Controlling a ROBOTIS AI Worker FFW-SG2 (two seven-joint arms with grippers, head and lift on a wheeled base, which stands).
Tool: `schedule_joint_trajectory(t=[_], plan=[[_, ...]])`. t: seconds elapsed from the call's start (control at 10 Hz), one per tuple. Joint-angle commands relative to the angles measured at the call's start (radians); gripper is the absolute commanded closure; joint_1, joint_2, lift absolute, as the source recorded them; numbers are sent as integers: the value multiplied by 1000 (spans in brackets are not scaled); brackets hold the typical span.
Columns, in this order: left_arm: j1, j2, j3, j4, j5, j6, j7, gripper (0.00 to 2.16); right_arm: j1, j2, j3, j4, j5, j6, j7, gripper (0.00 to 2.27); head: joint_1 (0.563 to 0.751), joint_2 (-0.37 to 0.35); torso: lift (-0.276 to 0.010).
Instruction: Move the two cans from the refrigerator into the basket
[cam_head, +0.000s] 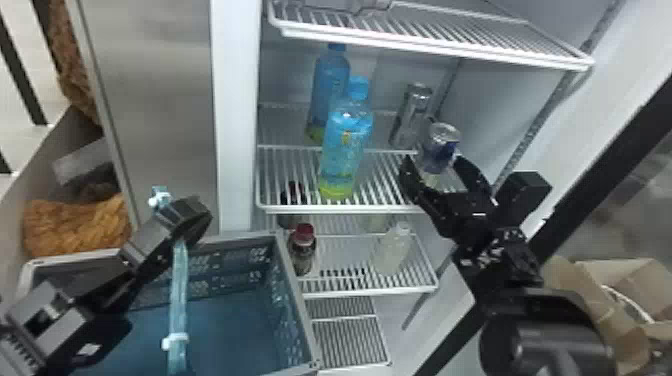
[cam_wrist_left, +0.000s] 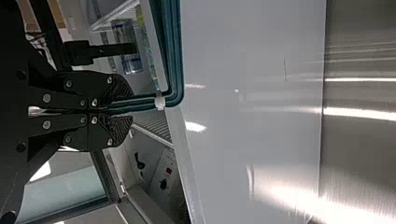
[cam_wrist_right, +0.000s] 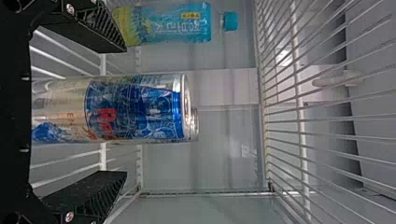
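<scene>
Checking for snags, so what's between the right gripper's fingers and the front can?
Nothing: the right wrist view shows bare gaps between the open fingers and the can on both sides.

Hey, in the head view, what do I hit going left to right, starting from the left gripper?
Left gripper, red-capped bottle, front blue bottle, far can, near can, cardboard box.

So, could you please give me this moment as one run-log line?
right end effector: open around front can | left end effector: shut on basket handle | rear can: on shelf
</scene>
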Motion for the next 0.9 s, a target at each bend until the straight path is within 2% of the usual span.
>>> schedule_joint_trajectory(t=[0.0, 0.3, 0.4, 0.5, 0.6, 0.8], plan=[[-1, 0, 0, 0, 0, 0, 0, 1200, -29, -3, 0, 31, 15, 3, 0, 102, 662, -265, -35], [-1, 0, 0, 0, 2, 0, 0, 1200, -71, -12, 16, 60, 27, 30, 2, 159, 653, -266, -35], [-1, 0, 2, 0, 2, 0, 0, 1202, -79, -17, 24, 72, 15, 43, 2, 334, 650, -261, -35], [2, 0, 0, 0, 2, 0, 0, 1200, -79, -21, 32, 75, -7, 65, 2, 737, 651, -256, -35], [2, 0, 2, 0, 2, 0, 0, 1200, -79, -21, 34, 75, -9, 72, 2, 1018, 656, -251, -35], [2, 0, 2, 0, 2, 0, 0, 1202, -79, -27, 42, 60, -5, 72, 2, 1145, 660, -247, -35]])
